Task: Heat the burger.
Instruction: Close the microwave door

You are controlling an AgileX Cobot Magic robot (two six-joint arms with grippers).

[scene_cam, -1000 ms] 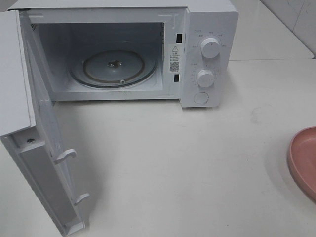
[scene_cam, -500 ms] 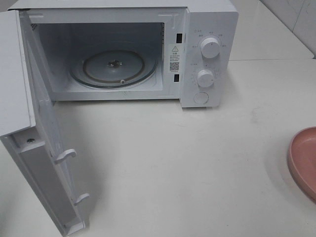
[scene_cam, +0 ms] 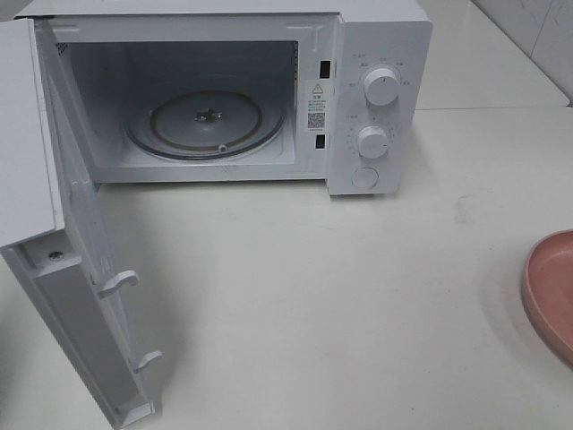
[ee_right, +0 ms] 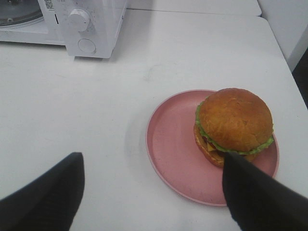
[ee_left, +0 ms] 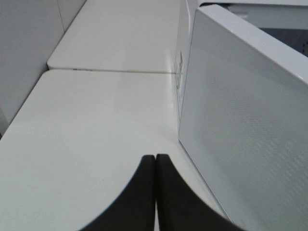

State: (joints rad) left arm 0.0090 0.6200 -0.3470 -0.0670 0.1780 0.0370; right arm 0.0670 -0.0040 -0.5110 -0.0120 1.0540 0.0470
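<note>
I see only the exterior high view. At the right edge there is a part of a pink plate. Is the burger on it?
Observer: Yes. In the right wrist view the burger sits on the pink plate, toward one side of it, not in the centre.
Operator: Is the right gripper holding it?
Observer: No. The right gripper is open above the table, its fingers apart, nothing between them.
Operator: And the left gripper?
Observer: The left gripper is shut and empty, beside the outer face of the open microwave door.
</note>
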